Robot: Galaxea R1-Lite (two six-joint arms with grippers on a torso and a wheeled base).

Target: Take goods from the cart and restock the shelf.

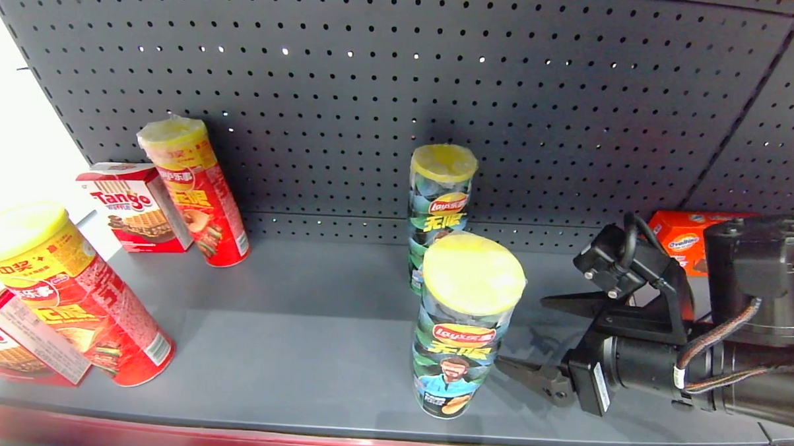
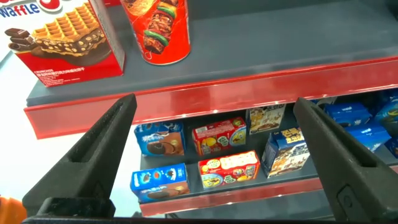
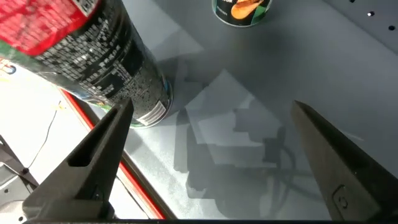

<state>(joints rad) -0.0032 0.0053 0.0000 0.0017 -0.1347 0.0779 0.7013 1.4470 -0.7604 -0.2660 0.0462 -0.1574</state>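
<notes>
Two green chip cans with yellow lids stand upright on the grey shelf (image 1: 300, 338): one near the front edge (image 1: 465, 324), the other behind it by the pegboard (image 1: 439, 211). My right gripper (image 1: 520, 331) is open just to the right of the front can, its fingers (image 1: 566, 300) apart and holding nothing. In the right wrist view the front can (image 3: 93, 56) stands beside one finger (image 3: 93, 165), and the base of the rear can (image 3: 242, 9) sits farther off. My left gripper (image 2: 211, 155) is open and empty below the shelf's red front edge (image 2: 205, 93).
Red chip cans (image 1: 197, 189) (image 1: 71, 291) and waffle boxes (image 1: 133, 207) (image 1: 10, 341) fill the shelf's left side. An orange box (image 1: 690, 240) stands at the back right. The left wrist view shows a waffle box (image 2: 62, 37), a red can (image 2: 158, 28) and small boxes (image 2: 217, 134) on a lower shelf.
</notes>
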